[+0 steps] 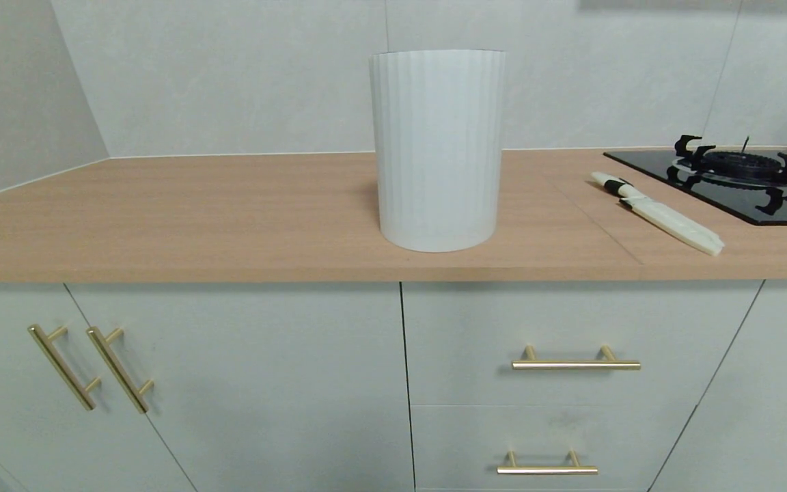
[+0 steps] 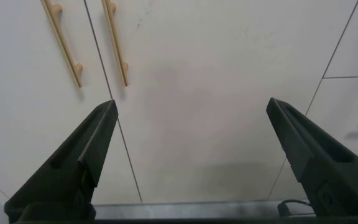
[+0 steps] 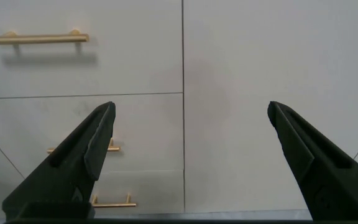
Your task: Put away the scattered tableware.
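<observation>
The left pincer point(image 2: 191, 104) and right pincer point(image 3: 191, 106) are hanging released, facing the cabinet doors point(image 2: 197, 74). The white knife point(image 1: 656, 213) is lying right of frame on the surface point(image 1: 229, 212), well apart from the central ribbed holder point(image 1: 438, 150). Closing the right pincer across the knife's handle is looking advisable.

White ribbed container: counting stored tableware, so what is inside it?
The container shows nothing above its rim; its wall hides the inside. The utensil lies on the countertop to its right.

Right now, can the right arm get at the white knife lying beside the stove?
Probably not directly. The right gripper, open, faces the drawer fronts below the countertop, so the counter edge is in the way. Raised above it, the path to the white knife looks free.
</observation>
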